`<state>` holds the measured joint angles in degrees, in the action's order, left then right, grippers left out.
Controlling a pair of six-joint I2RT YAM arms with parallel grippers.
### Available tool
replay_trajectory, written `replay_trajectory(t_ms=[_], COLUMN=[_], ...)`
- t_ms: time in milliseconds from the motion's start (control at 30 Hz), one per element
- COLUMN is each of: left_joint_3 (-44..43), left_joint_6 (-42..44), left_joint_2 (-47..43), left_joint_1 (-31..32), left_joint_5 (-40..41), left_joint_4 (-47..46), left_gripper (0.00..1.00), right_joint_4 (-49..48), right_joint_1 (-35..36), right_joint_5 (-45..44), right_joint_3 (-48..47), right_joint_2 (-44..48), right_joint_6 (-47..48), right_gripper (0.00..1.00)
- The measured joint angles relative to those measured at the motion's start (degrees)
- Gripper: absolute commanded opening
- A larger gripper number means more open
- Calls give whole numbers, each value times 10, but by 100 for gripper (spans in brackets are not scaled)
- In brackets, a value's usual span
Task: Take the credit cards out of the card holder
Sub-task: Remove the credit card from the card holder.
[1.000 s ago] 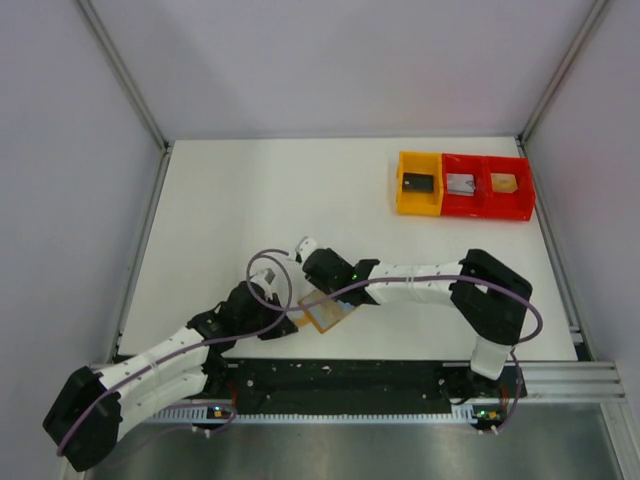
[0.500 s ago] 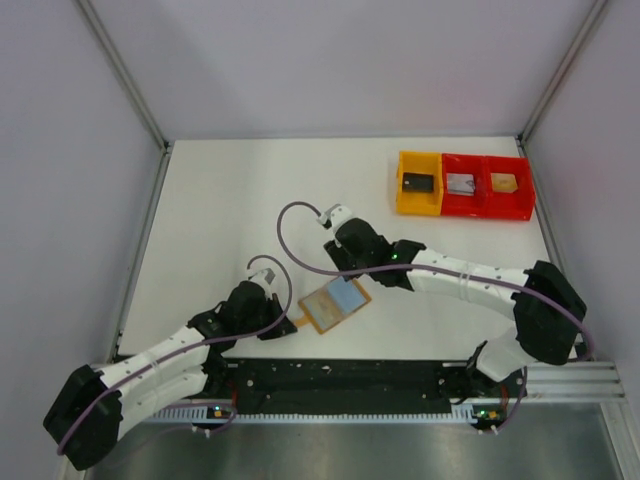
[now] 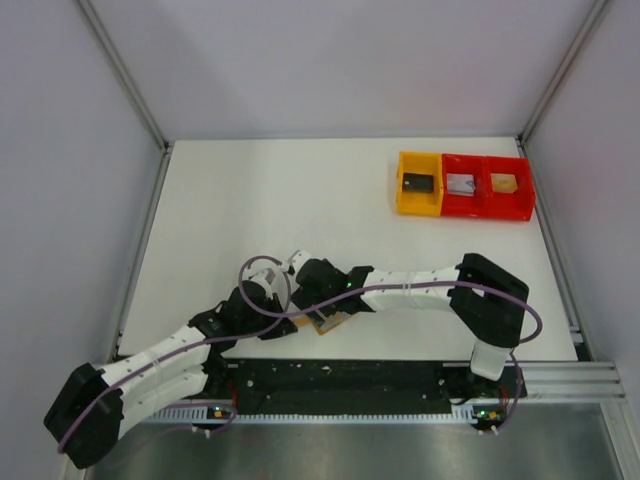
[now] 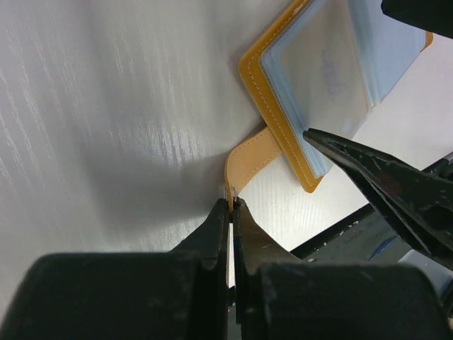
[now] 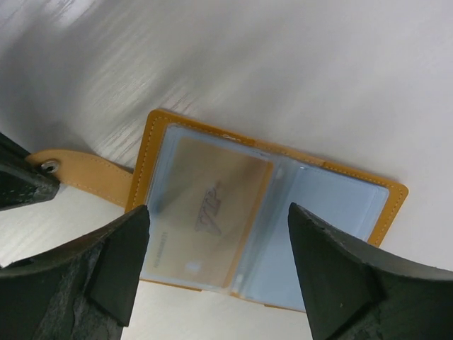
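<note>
White table (image 3: 250, 200) inside grey walls. At its near edge the left arm lies low and stretched forward, the left gripper (image 4: 230, 205) pinched tight on the strap (image 4: 249, 157) of the card holder (image 5: 333, 209). The holder lies open and flat between the arms. A card (image 5: 212, 202) sits under a clear sleeve. It looks thin, stiff, light and probably slippery, so it is best taken by an edge. The right arm bends in low, and the right gripper (image 5: 218, 212) is spread wide, straddling the card. Trays (image 3: 463, 185) stand far right.
</note>
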<state>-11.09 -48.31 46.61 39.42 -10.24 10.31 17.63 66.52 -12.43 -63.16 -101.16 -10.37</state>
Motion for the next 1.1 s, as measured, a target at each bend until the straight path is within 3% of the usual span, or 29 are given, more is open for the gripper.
replay_trajectory(t_ms=[300, 667, 767, 967, 1100], left_joint_3=[0, 0, 0, -3, -3], left_joint_6=[-2, 1, 0, 1, 1], left_joint_2=[0, -3, -3, -3, -2], left_joint_1=[0, 0, 0, 0, 0], left_joint_5=[0, 9, 11, 13, 15], left_joint_4=[0, 1, 2, 5, 5], left_gripper=[0, 0, 0, 0, 0], right_joint_4=[14, 29, 37, 49, 49], right_joint_1=[11, 12, 12, 12, 14], right_joint_5=[-50, -110, -114, -97, -79], right_joint_3=[-11, -15, -15, -15, -21], right_joint_2=[-19, -25, -23, -10, -8], right_joint_6=[-17, -24, -27, -30, -34], right_gripper=[72, 51, 53, 75, 78])
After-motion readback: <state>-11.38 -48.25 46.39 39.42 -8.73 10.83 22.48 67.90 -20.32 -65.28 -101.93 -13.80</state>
